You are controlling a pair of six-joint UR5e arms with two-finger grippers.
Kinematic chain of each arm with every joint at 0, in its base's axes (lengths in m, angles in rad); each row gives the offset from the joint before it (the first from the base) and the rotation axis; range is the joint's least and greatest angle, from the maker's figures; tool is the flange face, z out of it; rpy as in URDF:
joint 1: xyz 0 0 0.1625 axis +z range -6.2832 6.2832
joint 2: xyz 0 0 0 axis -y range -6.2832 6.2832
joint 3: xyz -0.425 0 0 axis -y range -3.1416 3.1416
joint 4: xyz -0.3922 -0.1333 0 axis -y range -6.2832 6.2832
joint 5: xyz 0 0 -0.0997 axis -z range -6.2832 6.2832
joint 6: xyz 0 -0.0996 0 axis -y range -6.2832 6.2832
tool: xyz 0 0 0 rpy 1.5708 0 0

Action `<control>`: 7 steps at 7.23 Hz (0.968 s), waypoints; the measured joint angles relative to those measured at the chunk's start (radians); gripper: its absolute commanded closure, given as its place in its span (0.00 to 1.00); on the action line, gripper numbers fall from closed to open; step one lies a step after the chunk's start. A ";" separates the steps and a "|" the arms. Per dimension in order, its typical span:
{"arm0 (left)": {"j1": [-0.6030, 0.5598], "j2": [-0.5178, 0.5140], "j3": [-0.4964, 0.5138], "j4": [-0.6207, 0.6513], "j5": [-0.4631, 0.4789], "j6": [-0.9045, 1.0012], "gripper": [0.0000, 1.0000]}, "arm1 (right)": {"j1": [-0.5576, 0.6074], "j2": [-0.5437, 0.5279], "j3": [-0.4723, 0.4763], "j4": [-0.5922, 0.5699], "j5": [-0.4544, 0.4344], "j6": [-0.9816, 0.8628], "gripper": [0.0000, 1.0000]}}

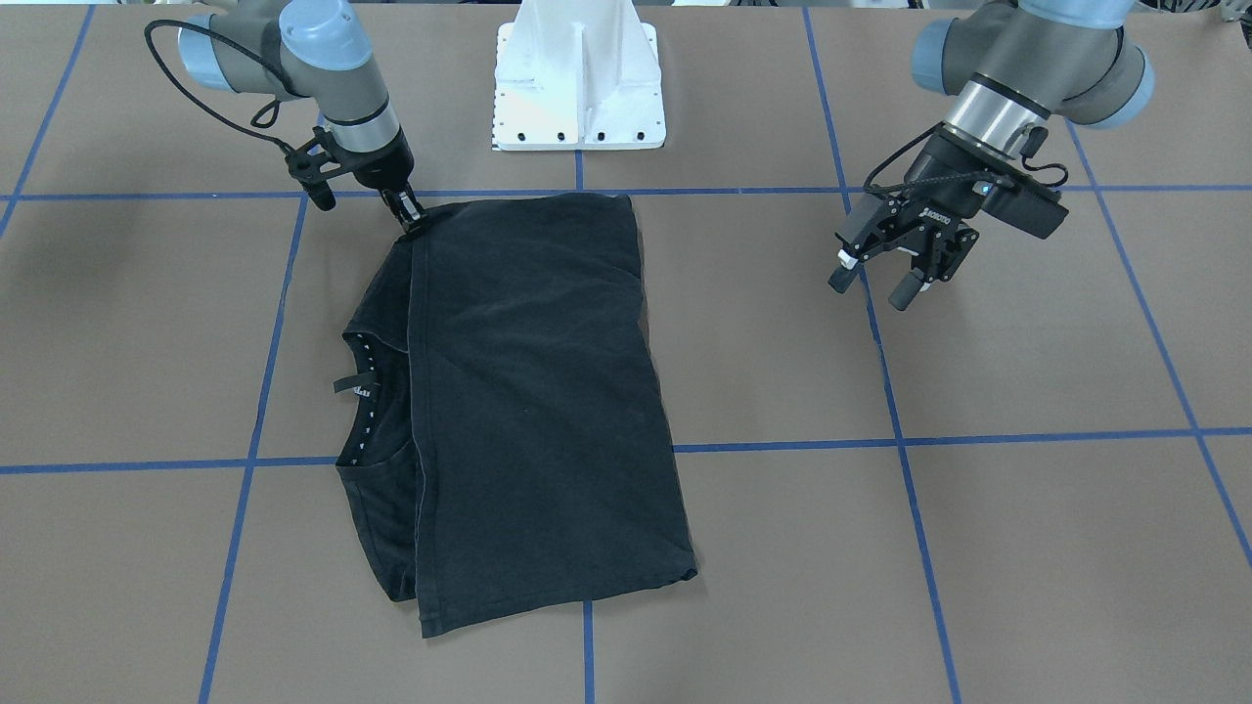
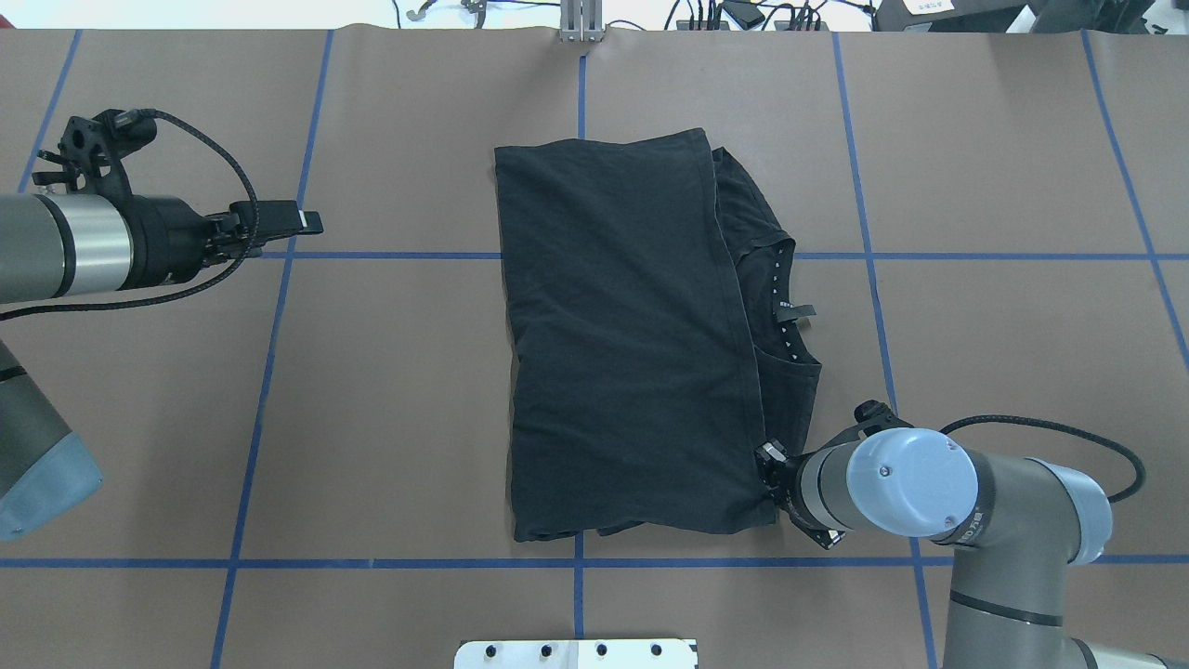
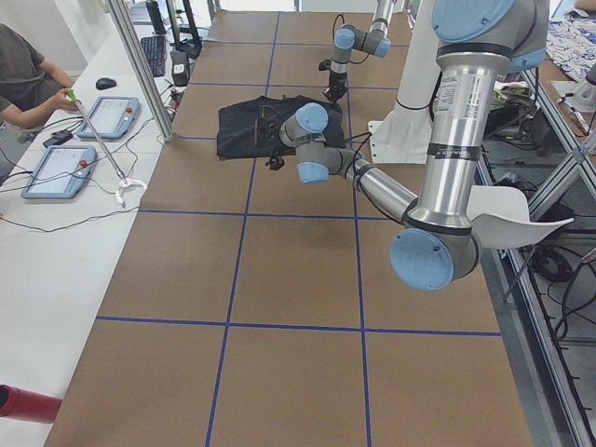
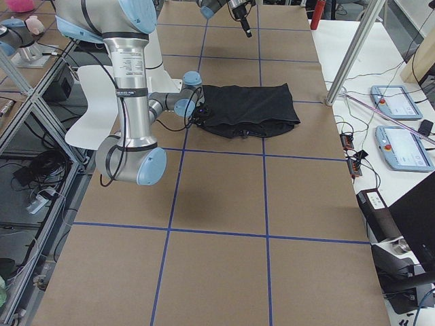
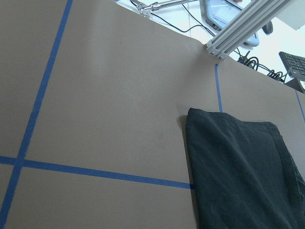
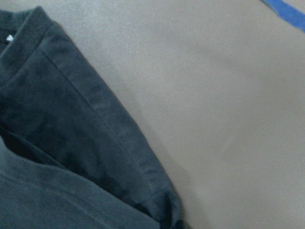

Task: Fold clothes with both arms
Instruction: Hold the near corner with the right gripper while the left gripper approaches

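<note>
The black t-shirt (image 1: 528,391) (image 2: 622,334) lies folded lengthwise in the middle of the table, back side up, so its print is hidden. Its collar with dotted neck tape (image 1: 367,391) (image 2: 785,307) peeks out along one long edge. My right gripper (image 1: 411,220) (image 2: 766,462) is down at the shirt's corner nearest the robot and looks pinched shut on the cloth. The right wrist view shows a hem of the shirt (image 6: 71,143) close up. My left gripper (image 1: 873,286) (image 2: 302,223) hovers open and empty, well off to the side. The left wrist view shows the shirt (image 5: 243,176) from a distance.
The white mounting base (image 1: 577,88) (image 2: 576,652) stands at the robot's side of the table. Blue tape lines (image 2: 269,372) grid the brown surface. An aluminium post (image 3: 140,65) and a bench with tablets (image 3: 112,116) run along the far edge, where a person (image 3: 23,74) sits.
</note>
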 measured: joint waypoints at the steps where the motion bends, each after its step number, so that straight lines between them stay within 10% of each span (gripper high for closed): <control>1: 0.000 0.000 -0.001 0.000 0.000 0.000 0.00 | 0.001 0.000 0.006 0.000 0.005 -0.001 1.00; 7: 0.225 -0.008 -0.068 -0.012 0.149 -0.368 0.01 | 0.005 -0.031 0.067 -0.009 0.027 0.002 1.00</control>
